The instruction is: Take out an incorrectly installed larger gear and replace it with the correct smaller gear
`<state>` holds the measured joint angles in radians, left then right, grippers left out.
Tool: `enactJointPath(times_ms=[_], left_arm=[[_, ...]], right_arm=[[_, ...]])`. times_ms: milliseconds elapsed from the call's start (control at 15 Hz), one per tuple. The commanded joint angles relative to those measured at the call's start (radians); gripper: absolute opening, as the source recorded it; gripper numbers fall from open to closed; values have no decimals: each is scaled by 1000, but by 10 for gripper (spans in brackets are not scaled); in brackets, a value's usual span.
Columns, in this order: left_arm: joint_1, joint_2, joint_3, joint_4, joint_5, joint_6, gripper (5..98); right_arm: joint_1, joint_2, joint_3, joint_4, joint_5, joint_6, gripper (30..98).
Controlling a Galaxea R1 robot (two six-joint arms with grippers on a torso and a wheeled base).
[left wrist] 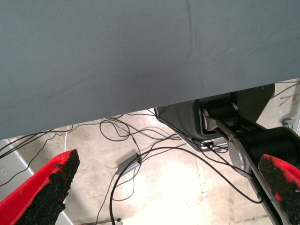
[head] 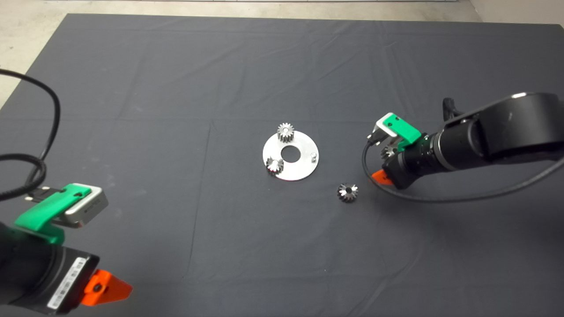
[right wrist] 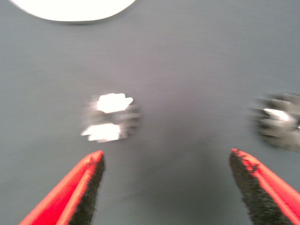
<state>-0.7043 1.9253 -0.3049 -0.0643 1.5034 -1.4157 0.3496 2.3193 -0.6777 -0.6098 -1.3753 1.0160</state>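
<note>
Dark grey mat [head: 176,88]; bright silver disc [head: 304,165]; smaller gear [head: 347,192] dark-faced, shiny-tipped; red fingers [right wrist: 75,197] with black pads.

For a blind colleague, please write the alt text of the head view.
A round metal plate with a centre hole lies mid-mat, two small bright gears standing on it and one pin bare. The smaller gear lies on the dark mat beside the plate. The right gripper hangs beyond it; the left gripper waits at the lower left edge.

Pale concrete floor [head: 35,26] beyond mat [head: 176,110]
</note>
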Motion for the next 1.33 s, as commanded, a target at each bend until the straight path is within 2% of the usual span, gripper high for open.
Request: enactJointPath(times_ms=[0, 133, 200, 333, 467, 533, 600, 667, 933, 1067, 1267], left_arm=[[-12, 2, 17, -19, 3, 4, 982], [-12, -1, 18, -19, 4, 4, 982], [-12, -1, 18, -19, 4, 3, 982], [-12, -3, 18, -19, 3, 0, 982], [-12, -4, 18, -19, 3, -3, 982], [-11, -4, 18, -19, 3, 0, 982], [-11, -4, 18, -19, 4, 1, 982], [-11, -2, 18, -19, 4, 1, 982], [-11, -5, 18, -19, 6, -6, 982], [-11, -8, 20, -19, 9, -9, 982], [-11, -13, 23, -20, 12, -9, 982]], right_arm=[[14, 76, 5, -18, 7, 4, 726], [-11, 111, 1, -21, 30, 3, 748], [-18, 113, -5, -32, 32, 1, 767], [-41, 114, -6, -98, 32, -2, 775], [-95, 119, -9, -165, 32, -5, 822], [-102, 121, -9, -184, 32, -5, 825], [-108, 119, -9, -195, 32, -5, 827], [-116, 119, -11, -209, 32, -5, 874], [-135, 119, -11, -281, 32, -5, 885], [-147, 121, -11, -320, 32, -4, 923], [-164, 119, -12, -323, 32, 6, 935]])
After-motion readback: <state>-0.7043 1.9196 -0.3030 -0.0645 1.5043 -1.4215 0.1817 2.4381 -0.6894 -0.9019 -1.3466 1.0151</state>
